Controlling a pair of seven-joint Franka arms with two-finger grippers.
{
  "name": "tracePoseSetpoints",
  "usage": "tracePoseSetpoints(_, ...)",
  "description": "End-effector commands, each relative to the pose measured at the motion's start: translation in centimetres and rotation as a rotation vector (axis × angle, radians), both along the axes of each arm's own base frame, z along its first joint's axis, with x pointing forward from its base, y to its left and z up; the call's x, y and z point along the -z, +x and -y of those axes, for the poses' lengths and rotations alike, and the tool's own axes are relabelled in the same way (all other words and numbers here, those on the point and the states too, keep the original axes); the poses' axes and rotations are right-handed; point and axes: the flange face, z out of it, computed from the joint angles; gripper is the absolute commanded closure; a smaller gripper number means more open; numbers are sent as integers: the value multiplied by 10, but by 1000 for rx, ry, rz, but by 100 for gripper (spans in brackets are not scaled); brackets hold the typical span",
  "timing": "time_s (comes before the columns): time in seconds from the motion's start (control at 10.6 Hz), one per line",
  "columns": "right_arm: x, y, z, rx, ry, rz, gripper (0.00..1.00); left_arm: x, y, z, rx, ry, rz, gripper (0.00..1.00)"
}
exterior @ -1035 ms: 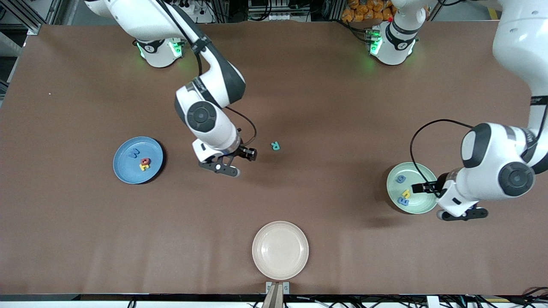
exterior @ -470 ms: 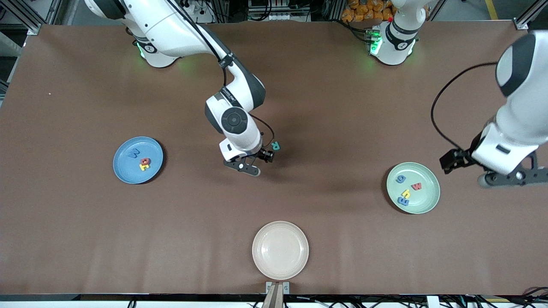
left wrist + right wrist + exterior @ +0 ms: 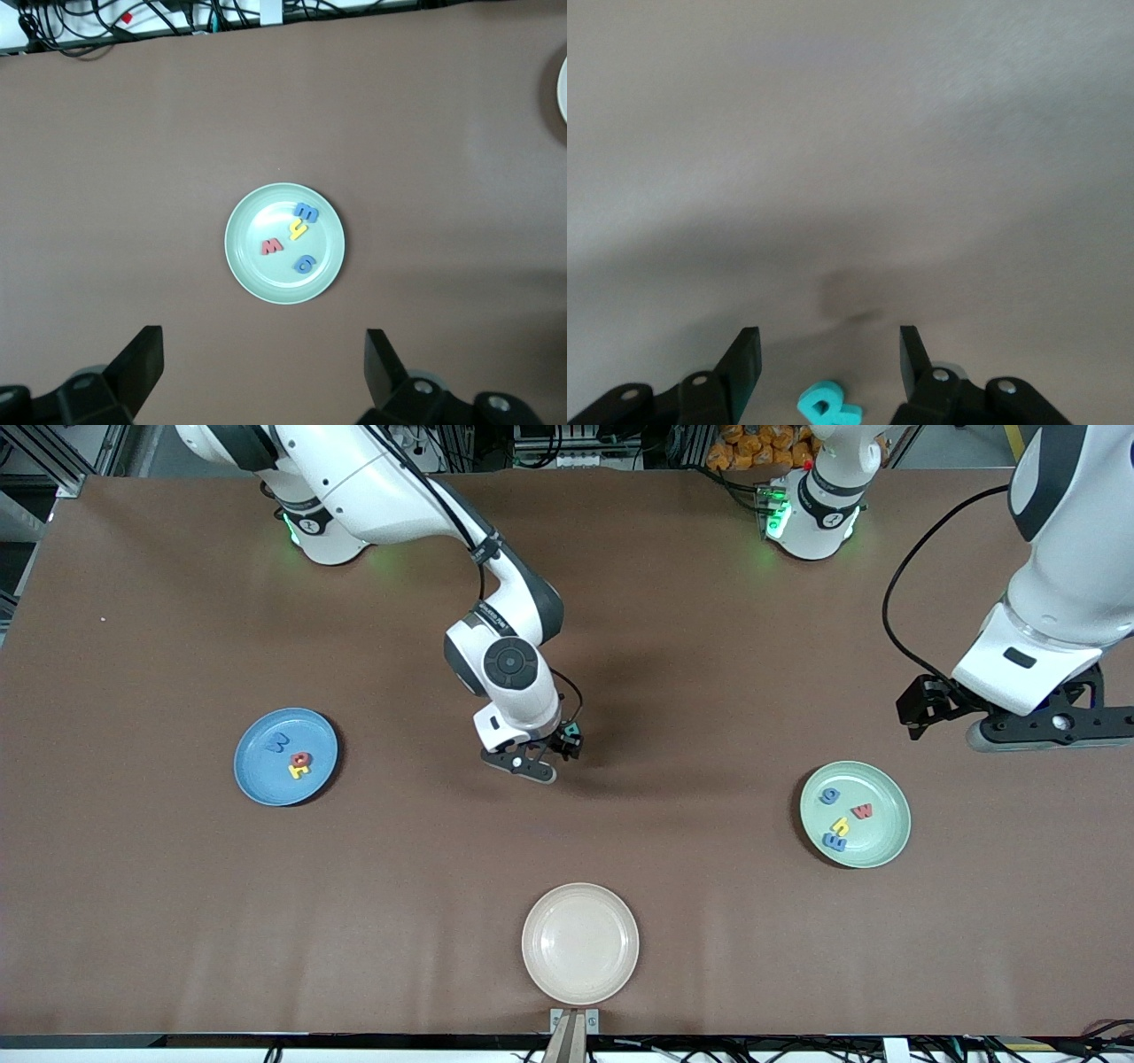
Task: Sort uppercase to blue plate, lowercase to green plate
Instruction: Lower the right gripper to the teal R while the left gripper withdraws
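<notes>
Right gripper (image 3: 567, 742) low over the brown matte counter (image 3: 673, 646), fingers apart, straddling the small teal foam R (image 3: 828, 408); R lies flat between them, not clamped. Left gripper (image 3: 921, 710) up in the air, fingers wide apart and empty, the round mint green plate (image 3: 244, 266) on the counter under it, with four foam letters. Round, shallow-rimmed blue plate (image 3: 261, 779) well apart from the right gripper, holds three letters.
</notes>
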Motion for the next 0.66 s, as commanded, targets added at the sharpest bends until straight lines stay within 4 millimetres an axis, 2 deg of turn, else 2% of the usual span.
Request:
tracePoseSetpoints(0.0,17,-17,-19,-21,-9,14,28,-5,-8,-7,-7,-23,-18,0)
tracePoseSetpoints(0.09,24,-23,-18,-36,-25,8,28,-7,-10,-14,-32,-50,-31,0)
tracePoseSetpoints(0.28,26,-31,-25,-53,-28,5,29,-6,-10,-31,-80,-111,-56,0)
tracePoseSetpoints(0.56,31,-38,-28,-73,-31,2,34,-8,-10,-32,-82,-115,-55,0)
